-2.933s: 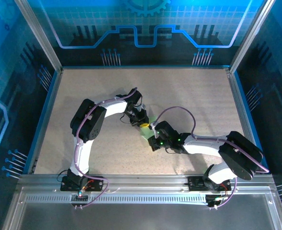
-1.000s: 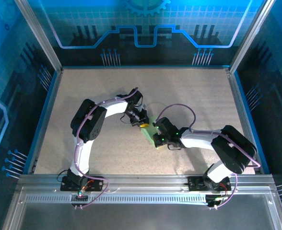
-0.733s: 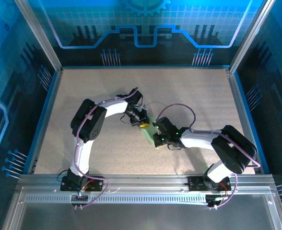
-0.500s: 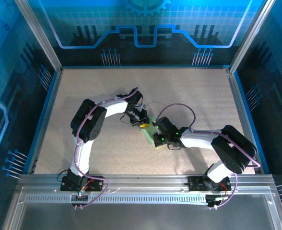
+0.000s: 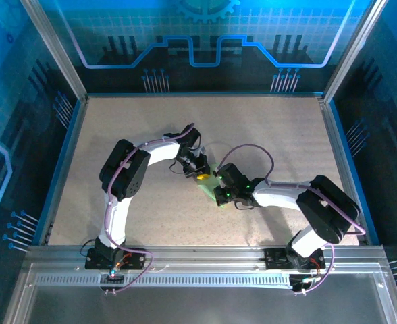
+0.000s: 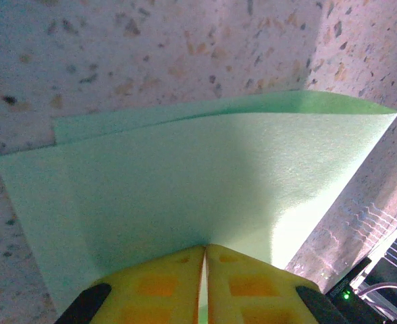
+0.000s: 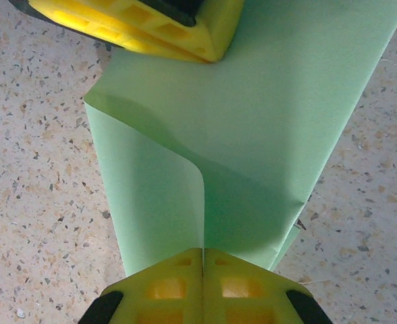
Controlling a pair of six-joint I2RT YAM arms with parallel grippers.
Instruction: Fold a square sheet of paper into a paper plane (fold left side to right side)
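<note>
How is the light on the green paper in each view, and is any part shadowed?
Left wrist view: the thin pale green sheet of paper carries a broad shadow in its middle, brighter at lower right. Right wrist view: evenly lit, soft shadow beside its curled edge. Top view: blue-lit walls.

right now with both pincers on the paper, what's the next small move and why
Probably ease the right pincer down to flatten its flap. The paper is doubled over, but the layer it holds bulges in a soft curve, uncreased, while the left pincer presses down on the sheet.
</note>
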